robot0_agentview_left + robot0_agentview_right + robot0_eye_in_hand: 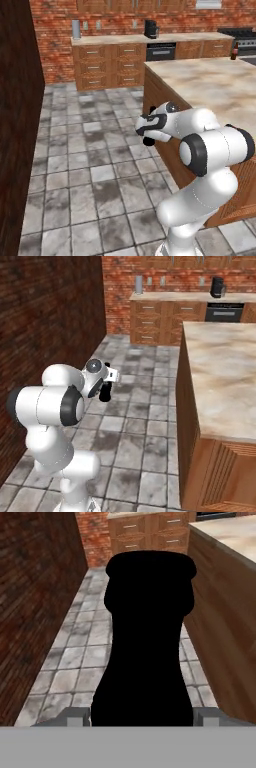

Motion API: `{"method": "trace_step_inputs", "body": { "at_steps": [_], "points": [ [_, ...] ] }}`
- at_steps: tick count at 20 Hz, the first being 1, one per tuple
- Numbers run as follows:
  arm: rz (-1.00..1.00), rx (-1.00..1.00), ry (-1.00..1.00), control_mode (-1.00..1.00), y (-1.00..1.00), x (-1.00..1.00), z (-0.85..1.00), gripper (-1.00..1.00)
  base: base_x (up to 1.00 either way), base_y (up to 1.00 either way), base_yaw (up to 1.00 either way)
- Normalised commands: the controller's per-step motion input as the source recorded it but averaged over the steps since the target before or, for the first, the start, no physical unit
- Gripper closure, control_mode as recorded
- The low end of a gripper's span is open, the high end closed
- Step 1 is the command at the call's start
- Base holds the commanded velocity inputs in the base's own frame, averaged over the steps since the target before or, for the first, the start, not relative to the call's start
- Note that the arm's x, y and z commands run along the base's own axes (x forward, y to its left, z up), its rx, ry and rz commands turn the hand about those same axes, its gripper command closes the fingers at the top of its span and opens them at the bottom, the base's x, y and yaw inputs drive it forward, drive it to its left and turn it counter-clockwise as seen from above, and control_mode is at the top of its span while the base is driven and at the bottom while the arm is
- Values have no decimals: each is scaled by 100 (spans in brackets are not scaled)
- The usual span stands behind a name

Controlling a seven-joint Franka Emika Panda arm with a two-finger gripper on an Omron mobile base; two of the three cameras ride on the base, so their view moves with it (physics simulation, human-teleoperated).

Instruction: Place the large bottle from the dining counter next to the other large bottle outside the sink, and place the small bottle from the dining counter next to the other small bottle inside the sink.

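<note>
The gripper (141, 717) is clamped on the large bottle (146, 642), whose black body rises between its fingers over the tiled floor (85, 165), beside the dining counter (215, 85), with wall cabinets (115, 62) far behind.
</note>
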Motion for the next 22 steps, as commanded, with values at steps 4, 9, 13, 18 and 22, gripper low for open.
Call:
{"method": "trace_step_inputs", "body": {
  "at_steps": [4,9,13,18,22],
  "points": [
    [0,0,0,100,0,0,0,100,81,22,0],
    [0,0,0,100,0,0,0,100,84,17,0],
    [0,0,0,100,0,0,0,100,86,18,0],
    [0,0,0,100,0,0,0,100,84,14,0],
    [0,0,0,100,0,0,0,100,85,11,0]
  ]
}}
